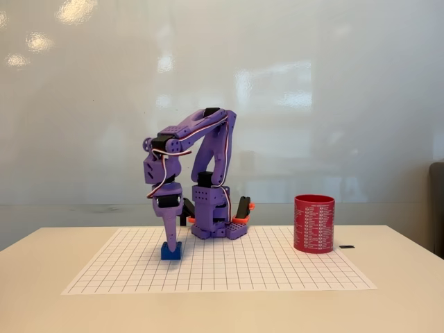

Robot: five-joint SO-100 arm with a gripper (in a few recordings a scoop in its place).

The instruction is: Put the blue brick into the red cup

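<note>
The blue brick [171, 252] sits on the white grid sheet [277, 267], left of centre. The purple arm bends forward and down so that its gripper [171, 239] points straight at the brick, the tips touching or just over its top. From this side I cannot tell whether the fingers are open or closed on the brick. The red cup [314, 223] with rows of white print stands upright on the right part of the sheet, well apart from the arm and brick.
The arm's purple base [219, 226] stands at the back middle of the sheet, with an orange and black part [243, 209] beside it. A small dark item [347, 246] lies right of the cup. A white wall is behind the table.
</note>
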